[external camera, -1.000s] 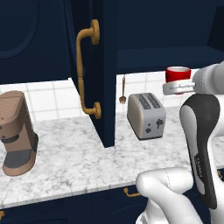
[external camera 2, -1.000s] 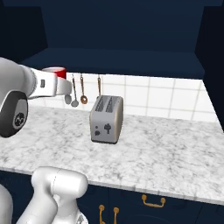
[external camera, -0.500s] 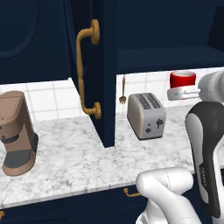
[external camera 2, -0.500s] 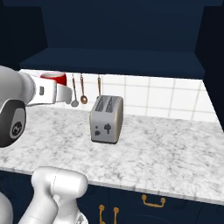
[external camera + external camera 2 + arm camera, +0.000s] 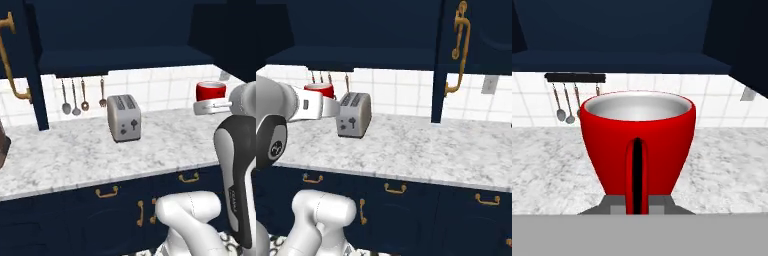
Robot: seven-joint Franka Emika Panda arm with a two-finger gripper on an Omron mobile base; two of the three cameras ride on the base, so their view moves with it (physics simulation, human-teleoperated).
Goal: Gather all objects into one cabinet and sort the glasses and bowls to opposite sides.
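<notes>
We note the base has driven sideways since a moment ago, the toaster (image 5: 123, 117) now mid-view, while the end effector (image 5: 637, 207) stays clamped on the red cup (image 5: 637, 145), upright above the tabletop (image 5: 90, 155); likely carrying it toward the cabinet.

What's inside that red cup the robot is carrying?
The red cup looks empty as far as can be seen: the hand view shows only a pale grey inner wall below its rim. Its bottom is hidden by the near wall, so that part cannot be checked.
</notes>
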